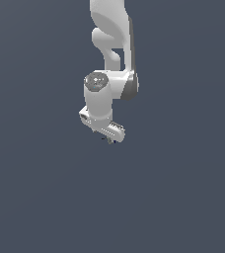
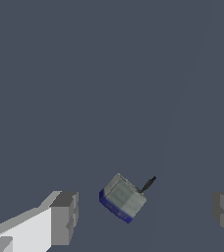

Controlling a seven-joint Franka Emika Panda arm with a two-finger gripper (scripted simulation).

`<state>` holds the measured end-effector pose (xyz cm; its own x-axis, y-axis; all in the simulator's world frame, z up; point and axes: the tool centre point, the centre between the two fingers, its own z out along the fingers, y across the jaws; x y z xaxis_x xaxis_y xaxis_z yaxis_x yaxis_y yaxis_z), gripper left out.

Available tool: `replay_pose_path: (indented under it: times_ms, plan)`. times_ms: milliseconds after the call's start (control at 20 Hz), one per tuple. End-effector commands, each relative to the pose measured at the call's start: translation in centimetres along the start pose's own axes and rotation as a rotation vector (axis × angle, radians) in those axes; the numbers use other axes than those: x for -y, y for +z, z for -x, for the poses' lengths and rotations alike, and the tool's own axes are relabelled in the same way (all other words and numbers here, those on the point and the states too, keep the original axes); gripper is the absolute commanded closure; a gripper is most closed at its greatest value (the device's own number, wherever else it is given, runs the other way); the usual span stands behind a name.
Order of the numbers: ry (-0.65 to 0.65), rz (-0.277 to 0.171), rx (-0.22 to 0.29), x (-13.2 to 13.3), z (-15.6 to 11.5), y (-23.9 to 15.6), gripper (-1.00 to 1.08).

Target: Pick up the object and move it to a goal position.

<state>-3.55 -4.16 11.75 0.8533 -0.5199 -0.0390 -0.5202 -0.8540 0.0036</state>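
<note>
Two grey finger pads (image 2: 65,219) framed the wrist view, one low at the left on its white finger, the other cut off at the right edge, well apart from each other. So the pincer (image 2: 146,216) stood released, with nothing in it. Between the pads, closer to the left one and touching neither, lay the object (image 2: 121,198): a small grey block with a dark-blue band along its lower edge, turned at an angle to the line between the pads. A thin dark stub stuck out from its upper right corner.

In the exterior view the arm (image 1: 107,94) hung from the top centre of the frame, its white hand low over the plain grey-blue surface (image 1: 183,197). Only a dark speck under the hand showed there, too small to identify. No goal marker was visible in either view.

By its looks the block was probably rigid and light, with flat faces that the pads could grip without much slip. The best hold seemed to be across two opposite flat sides of the body, not the stub, which looked thin and likely to twist out. Since the block sat skewed, a turn of the wrist to square the pads to its sides would probably help before closing. The pick-up had not yet been made.
</note>
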Motion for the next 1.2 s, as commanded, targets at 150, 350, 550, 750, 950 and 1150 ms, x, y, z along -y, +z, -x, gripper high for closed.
replay_pose_path:
  times_ms: [150,350,550,750,950,1150]
  plan:
    - [0.153,-0.005,-0.005,0.1,0.9,1.4,-0.92]
    - [0.264,-0.008,-0.009,0.1,1.6,2.3,-0.92]
    - [0.376,-0.010,-0.014,0.1,2.2,3.2,-0.92]
    - [0.486,-0.013,-0.020,0.0,2.8,4.0,-0.92]
    - [0.577,-0.014,-0.026,-0.2,3.4,4.7,-0.92]
    - [0.645,-0.016,-0.031,-0.3,3.7,5.2,-0.92]
